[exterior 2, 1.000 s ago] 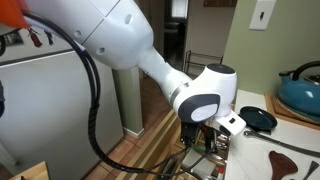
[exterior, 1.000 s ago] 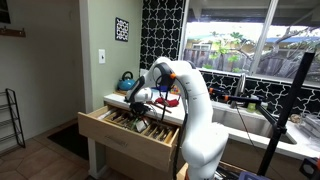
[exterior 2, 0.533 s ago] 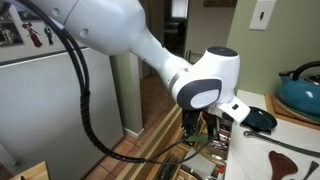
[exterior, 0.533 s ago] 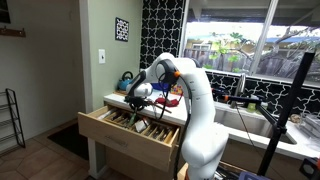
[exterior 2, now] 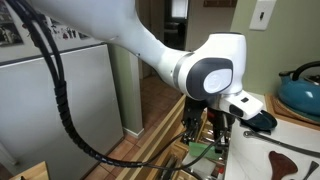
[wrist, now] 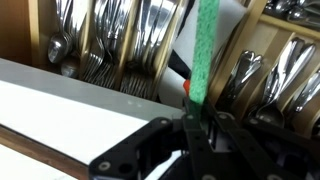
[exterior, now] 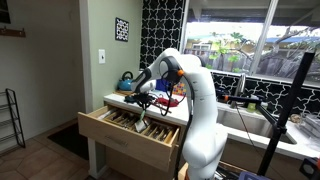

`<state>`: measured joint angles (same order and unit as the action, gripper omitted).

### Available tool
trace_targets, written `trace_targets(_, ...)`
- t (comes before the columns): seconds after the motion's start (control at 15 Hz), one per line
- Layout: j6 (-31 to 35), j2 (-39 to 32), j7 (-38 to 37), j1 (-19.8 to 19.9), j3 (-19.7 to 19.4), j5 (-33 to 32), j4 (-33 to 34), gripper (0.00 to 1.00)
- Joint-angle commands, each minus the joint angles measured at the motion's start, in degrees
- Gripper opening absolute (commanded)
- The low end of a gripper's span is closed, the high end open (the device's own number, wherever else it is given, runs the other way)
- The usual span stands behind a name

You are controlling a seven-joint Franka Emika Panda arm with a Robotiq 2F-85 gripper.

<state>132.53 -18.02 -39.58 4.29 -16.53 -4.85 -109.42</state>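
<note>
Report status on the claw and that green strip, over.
Claw shut on green strip. Strip points down at open drawer, cutlery packed beneath. Nothing between them.

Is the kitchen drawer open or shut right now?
Open. The drawer stands pulled out from the counter, and the wrist view looks down on cutlery in its compartments, past the green strip in the claw.

Over the drawer [exterior: 118, 134], the green strip [wrist: 207, 50] is cut off by the top edge of the wrist view, and its lower end is hidden inside the dark, blurred gripper [wrist: 200, 128]. Inside the drawer, the cutlery [exterior: 140, 122] is shown too small in an exterior view to be told apart.
</note>
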Motion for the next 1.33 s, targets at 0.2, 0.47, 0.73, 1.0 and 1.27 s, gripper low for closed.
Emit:
trace_targets(0.2, -3.2, -1.5, -3.3, -0.1, 0.1, -1.8, 1.2, 0.03)
trace_targets(0.47, -6.0, -2.5, -10.9, -0.7, -0.8, -5.7, 1.6, 0.03)
trace_targets(0.73, -6.0, -4.2, -13.2, 0.0, 0.3, -4.2, 2.2, 0.03)
trace_targets(1.0, -5.2, -6.4, -15.3, -0.3, 0.6, -4.3, 2.6, 0.03)
trace_targets(1.27, -4.1, -6.5, -15.4, -0.4, 1.4, -3.5, 2.4, 0.52)
